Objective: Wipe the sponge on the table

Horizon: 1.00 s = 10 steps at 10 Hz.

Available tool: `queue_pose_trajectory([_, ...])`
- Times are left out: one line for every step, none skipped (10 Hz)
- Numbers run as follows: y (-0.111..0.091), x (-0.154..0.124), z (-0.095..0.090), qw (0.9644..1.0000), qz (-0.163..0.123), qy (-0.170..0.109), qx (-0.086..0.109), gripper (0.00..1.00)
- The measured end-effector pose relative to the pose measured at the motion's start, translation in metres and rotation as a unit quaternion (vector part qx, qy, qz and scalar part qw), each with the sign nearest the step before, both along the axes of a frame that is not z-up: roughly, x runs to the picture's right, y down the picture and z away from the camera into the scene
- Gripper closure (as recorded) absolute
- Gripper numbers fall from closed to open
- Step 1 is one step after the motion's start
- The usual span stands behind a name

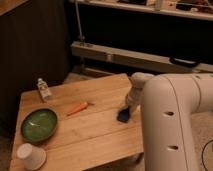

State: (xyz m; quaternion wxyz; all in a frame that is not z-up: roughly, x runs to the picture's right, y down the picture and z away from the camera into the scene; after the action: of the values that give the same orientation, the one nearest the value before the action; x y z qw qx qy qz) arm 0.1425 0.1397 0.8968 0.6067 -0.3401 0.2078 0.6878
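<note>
The table point(90, 135) is light wood. A carrot point(77, 108) lies near its middle. The blue sponge point(123, 116) sits on the table to the right of the carrot, near the right edge. The gripper point(128, 108) is right on top of the sponge, touching it. I cannot tell if it pinches the sponge. A green bowl point(38, 124) is left of the carrot. A white cup point(31, 156) lies in front of the bowl. A small bottle point(44, 89) stands behind and to the left of the carrot.

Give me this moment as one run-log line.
task: wipe table | tool: down at sponge, near table's right edge in view | sponge: on table, right of carrot
</note>
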Motion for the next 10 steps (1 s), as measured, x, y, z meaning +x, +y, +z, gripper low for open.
queue_pose_trajectory([0.006,0.006,-0.016,0.9999,-0.006,0.008,-0.007,1.0])
queue_pose_trajectory([0.011,0.003,-0.026,0.9998,-0.012,0.009,-0.012,1.0])
queue_pose_trajectory([0.019,-0.002,-0.038,0.9996,-0.02,0.012,-0.019,1.0])
queue_pose_trajectory([0.029,-0.001,-0.048,0.999,-0.028,0.018,-0.03,1.0])
queue_pose_trajectory([0.041,0.002,-0.053,0.9982,-0.032,0.025,-0.044,1.0])
queue_pose_trajectory([0.048,0.003,-0.054,0.9976,-0.033,0.026,-0.054,1.0])
queue_pose_trajectory([0.06,0.001,-0.055,0.9965,-0.029,0.026,-0.074,1.0])
queue_pose_trajectory([0.07,-0.001,-0.057,0.9955,-0.027,0.025,-0.088,1.0])
queue_pose_trajectory([0.076,-0.003,-0.061,0.9949,-0.028,0.022,-0.095,1.0])
queue_pose_trajectory([0.084,-0.009,-0.068,0.9944,-0.03,0.017,-0.1,1.0])
